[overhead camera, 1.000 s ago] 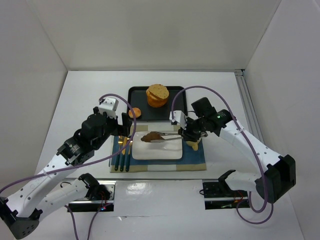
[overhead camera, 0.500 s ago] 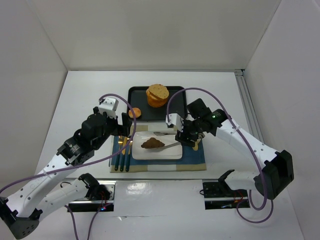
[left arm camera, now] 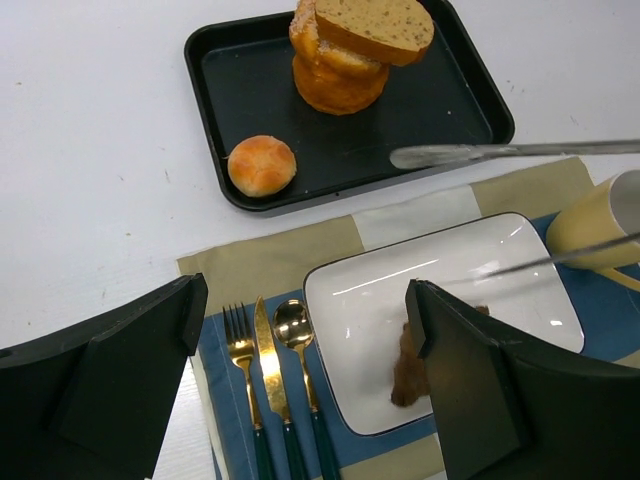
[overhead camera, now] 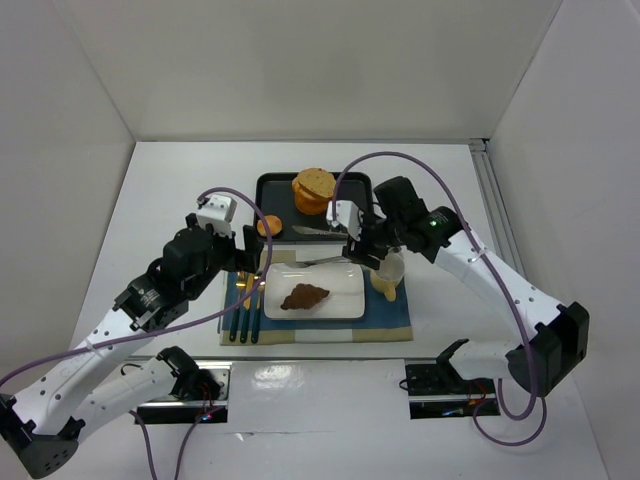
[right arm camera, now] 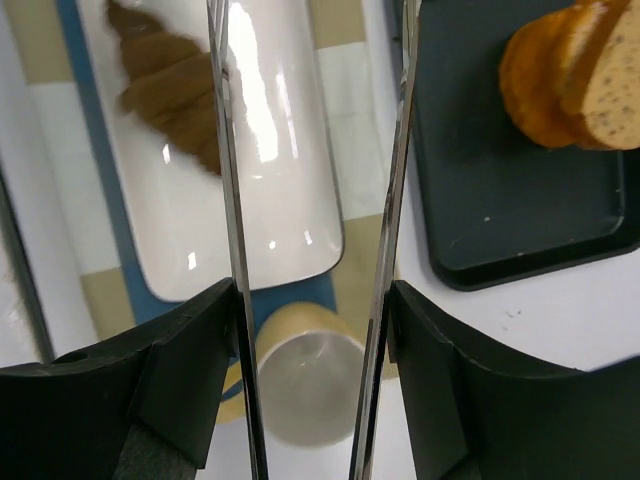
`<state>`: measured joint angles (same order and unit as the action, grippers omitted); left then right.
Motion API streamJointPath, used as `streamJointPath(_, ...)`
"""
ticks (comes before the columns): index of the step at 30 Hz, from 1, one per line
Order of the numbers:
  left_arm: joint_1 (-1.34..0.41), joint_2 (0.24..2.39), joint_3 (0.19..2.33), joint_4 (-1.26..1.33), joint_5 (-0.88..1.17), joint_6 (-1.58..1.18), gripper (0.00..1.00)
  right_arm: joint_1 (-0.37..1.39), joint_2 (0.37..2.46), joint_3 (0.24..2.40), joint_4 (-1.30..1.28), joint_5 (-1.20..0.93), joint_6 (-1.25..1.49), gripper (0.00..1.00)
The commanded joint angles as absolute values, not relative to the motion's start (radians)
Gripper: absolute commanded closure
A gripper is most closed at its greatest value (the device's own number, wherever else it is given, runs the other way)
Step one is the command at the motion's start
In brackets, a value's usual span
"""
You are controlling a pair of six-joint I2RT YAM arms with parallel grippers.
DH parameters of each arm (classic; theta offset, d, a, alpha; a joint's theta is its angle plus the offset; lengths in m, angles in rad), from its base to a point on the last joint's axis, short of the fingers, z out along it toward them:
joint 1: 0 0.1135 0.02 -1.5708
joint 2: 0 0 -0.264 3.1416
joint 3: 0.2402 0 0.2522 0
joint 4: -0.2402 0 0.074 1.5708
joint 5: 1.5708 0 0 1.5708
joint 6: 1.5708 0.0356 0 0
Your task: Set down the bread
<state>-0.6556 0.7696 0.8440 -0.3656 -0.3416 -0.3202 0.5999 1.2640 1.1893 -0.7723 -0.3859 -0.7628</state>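
Observation:
A dark brown croissant (overhead camera: 304, 296) lies on the white plate (overhead camera: 342, 305), free of the tongs; it also shows in the left wrist view (left arm camera: 410, 365) and the right wrist view (right arm camera: 165, 75). A round golden bun (overhead camera: 269, 227) and stacked golden bread slices (overhead camera: 315, 190) sit in the black tray (overhead camera: 278, 195). My right gripper (overhead camera: 362, 245) is part open, holding metal tongs (overhead camera: 318, 231), whose arms stand apart and empty over the plate's far edge and the tray's near rim. My left gripper (overhead camera: 245, 262) is open and empty, above the cutlery and the plate's left end.
A yellow mug (overhead camera: 388, 275) stands right of the plate, just under my right gripper. A gold fork, knife and spoon (left arm camera: 265, 360) lie left of the plate on a blue and beige placemat (overhead camera: 400, 318). White walls enclose the table.
The tongs let the croissant down onto the plate and opened. My right gripper then drew back and up toward the tray. The left arm has not moved.

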Motion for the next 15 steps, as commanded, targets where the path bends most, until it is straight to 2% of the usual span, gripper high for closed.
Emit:
streamJointPath(1, -0.658, 0.749, 0.842, -0.319, -0.385, -0.328, 0.0, 0.609, 1.35, 1.227, -0.561, -0.35, -0.709, 0.32)
streamJointPath(6, -0.658, 0.684, 0.822, -0.31, -0.449, -0.337, 0.0, 0.6, 1.491, 1.252, -0.41, -0.331, -0.671, 0.32)
streamJointPath(15, -0.658, 0.67, 0.813, -0.301, -0.449, -0.328, 0.0, 0.568, 1.713, 1.344, -0.341, -0.365, -0.623, 0.33)
